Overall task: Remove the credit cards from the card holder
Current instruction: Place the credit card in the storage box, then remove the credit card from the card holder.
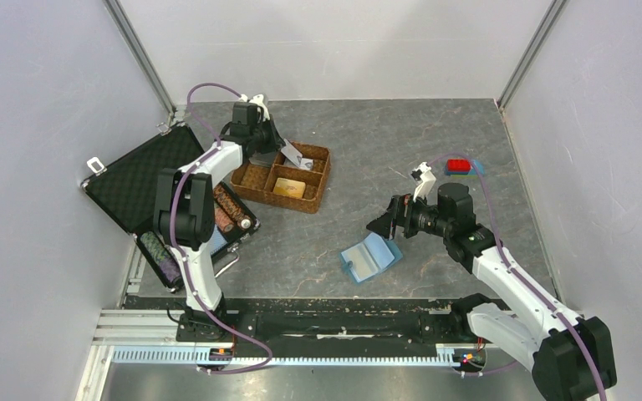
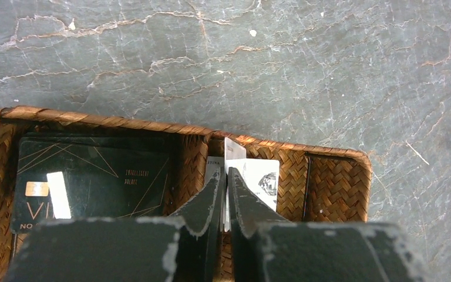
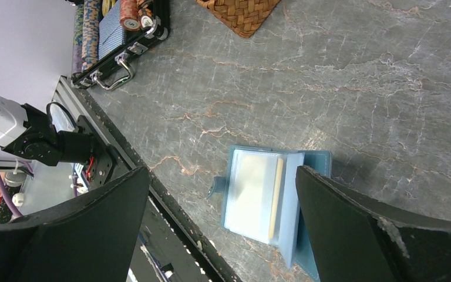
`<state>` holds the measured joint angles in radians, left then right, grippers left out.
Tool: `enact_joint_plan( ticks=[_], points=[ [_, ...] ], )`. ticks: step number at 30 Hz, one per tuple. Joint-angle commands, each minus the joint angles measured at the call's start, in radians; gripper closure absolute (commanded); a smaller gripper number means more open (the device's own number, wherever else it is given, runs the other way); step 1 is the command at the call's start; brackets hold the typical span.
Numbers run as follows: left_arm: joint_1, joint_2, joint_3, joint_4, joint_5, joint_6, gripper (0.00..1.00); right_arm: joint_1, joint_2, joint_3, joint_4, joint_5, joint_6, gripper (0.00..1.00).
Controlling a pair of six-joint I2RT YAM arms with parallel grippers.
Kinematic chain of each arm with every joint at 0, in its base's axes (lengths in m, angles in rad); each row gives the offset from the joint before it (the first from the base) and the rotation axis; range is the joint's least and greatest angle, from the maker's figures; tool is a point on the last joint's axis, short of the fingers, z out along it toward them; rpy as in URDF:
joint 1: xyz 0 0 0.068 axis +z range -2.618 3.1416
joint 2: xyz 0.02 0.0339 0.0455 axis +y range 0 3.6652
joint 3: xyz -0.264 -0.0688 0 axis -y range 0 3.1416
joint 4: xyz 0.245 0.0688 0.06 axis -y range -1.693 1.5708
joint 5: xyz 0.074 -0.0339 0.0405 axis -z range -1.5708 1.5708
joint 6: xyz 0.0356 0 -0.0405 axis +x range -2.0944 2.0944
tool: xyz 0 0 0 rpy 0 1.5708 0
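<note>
The card holder (image 1: 370, 257) lies open on the table, light blue inside with a darker teal cover. In the right wrist view the card holder (image 3: 252, 191) shows clear sleeves and the thin pale-orange edge of a card (image 3: 277, 191) in them. My right gripper (image 1: 384, 224) is open and empty, just above and behind the holder, its jaws wide apart in the wrist view (image 3: 222, 176). My left gripper (image 1: 282, 144) is over the wicker tray (image 1: 328, 167), shut (image 2: 226, 179) on a white card (image 2: 235, 151) held on edge.
The wicker tray (image 2: 335, 154) holds a black card (image 2: 94, 182), white cards (image 2: 264, 179) and a gold card (image 1: 289, 188). An open black foam-lined case (image 1: 129, 180) with poker chips (image 1: 224, 209) lies at the left. A red object (image 1: 459, 165) sits far right.
</note>
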<state>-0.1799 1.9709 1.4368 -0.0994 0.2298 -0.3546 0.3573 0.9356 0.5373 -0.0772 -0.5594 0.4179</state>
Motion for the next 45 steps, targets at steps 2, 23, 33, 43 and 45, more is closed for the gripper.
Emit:
enact_joint_plan(
  ticks=[2,23,33,43,45],
  points=[
    [0.003,0.012,0.055,0.004,-0.021,0.057,0.85,0.002,0.005,0.05,0.029,0.004,-0.013,0.02],
    [-0.017,-0.049,0.096,-0.102,-0.053,-0.016,0.75,0.002,0.005,0.038,0.039,-0.008,0.001,0.02],
    [-0.108,-0.219,0.026,-0.238,-0.019,-0.094,0.74,0.002,0.012,0.007,0.037,-0.008,0.0,0.12],
    [-0.337,-0.448,-0.228,-0.345,0.063,-0.106,0.66,0.13,-0.014,-0.039,0.022,0.072,0.02,0.5],
    [-0.385,-0.493,-0.315,-0.303,0.075,-0.142,0.65,0.151,-0.022,-0.062,0.026,0.105,0.028,0.57]
  ],
)
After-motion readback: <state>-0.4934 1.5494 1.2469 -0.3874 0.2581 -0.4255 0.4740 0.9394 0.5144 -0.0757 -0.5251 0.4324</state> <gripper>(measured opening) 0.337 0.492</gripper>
